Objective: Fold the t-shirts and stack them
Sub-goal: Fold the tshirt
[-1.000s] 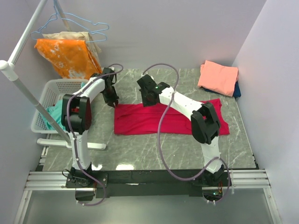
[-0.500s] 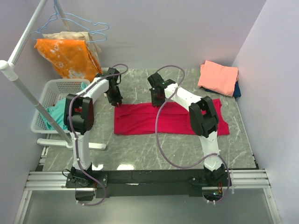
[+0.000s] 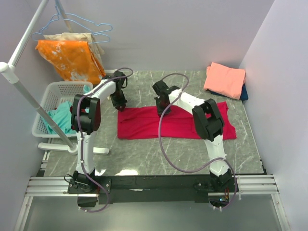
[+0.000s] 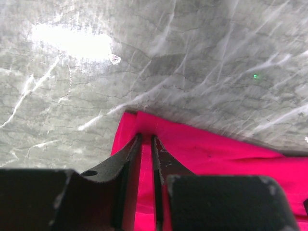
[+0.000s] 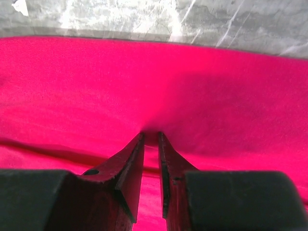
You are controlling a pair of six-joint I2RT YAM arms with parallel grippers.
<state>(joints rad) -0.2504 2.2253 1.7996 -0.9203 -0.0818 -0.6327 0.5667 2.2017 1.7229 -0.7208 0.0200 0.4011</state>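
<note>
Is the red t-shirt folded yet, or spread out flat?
Partly folded: the red t-shirt lies as a long strip across the table, with a layered edge showing in the right wrist view. It is not yet a compact fold.

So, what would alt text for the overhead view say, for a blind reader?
Two robot arms reach down to a crimson t-shirt lying as a long band on a grey marble table: the left gripper at its corner, the right gripper near the middle. A folded salmon-pink t-shirt sits at the far right, on a dark blue one.
</note>
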